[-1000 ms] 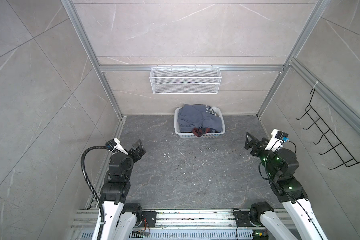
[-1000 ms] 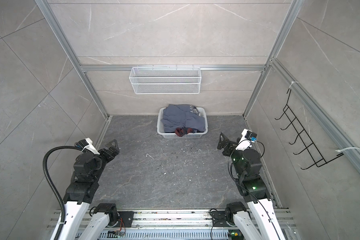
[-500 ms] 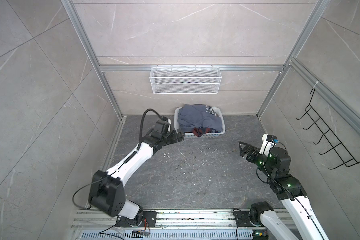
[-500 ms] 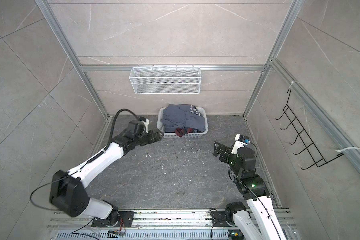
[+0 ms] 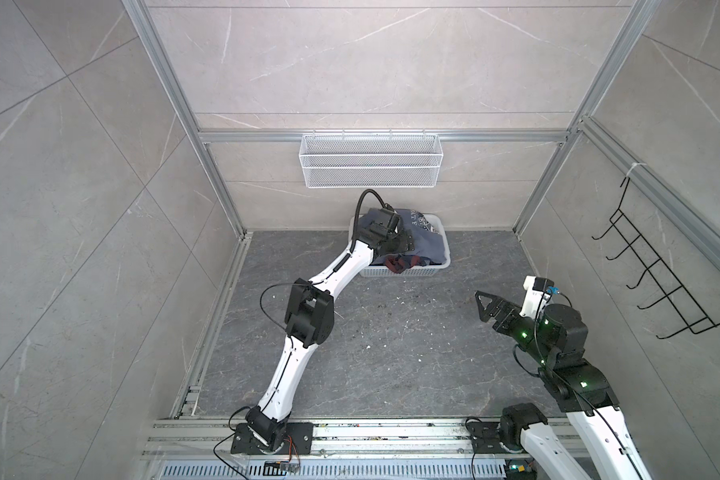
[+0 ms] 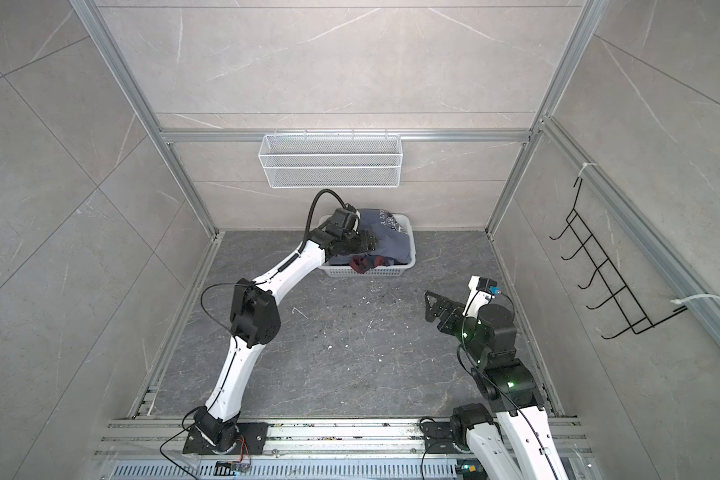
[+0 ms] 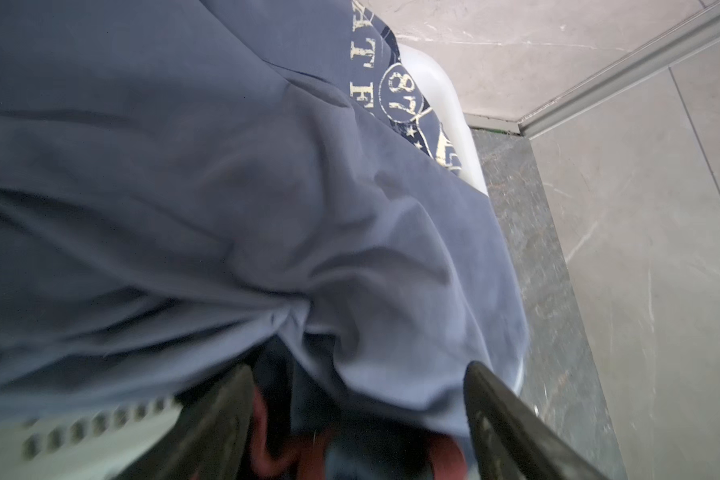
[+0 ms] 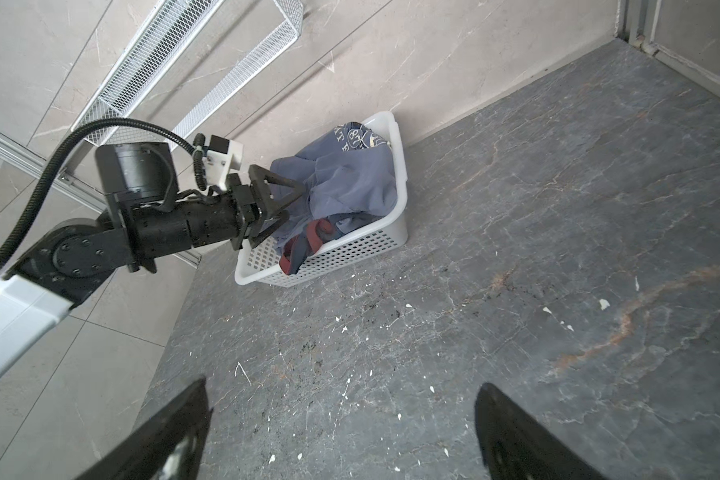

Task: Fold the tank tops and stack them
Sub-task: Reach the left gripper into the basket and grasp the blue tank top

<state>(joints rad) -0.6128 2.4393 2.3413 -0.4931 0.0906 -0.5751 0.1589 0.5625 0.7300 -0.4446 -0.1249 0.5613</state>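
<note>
The left gripper [image 8: 294,201], jaws apart, straddles a fold of the slate-blue tank top [image 8: 350,183] in the white basket [image 8: 350,249]. Beyond its fingertips the white print reads "AT", "F" and a circled number with unclear digits. The navy, maroon-trimmed tank top [image 8: 308,241] lies just beside it. The right gripper [image 5: 479,306], jaws spread and empty, is well apart.

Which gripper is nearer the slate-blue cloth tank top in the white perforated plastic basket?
Left. The left gripper is at the white basket, jaws apart against the slate-blue tank top; the right gripper hangs open over the grey floor, clear of the basket.
</note>
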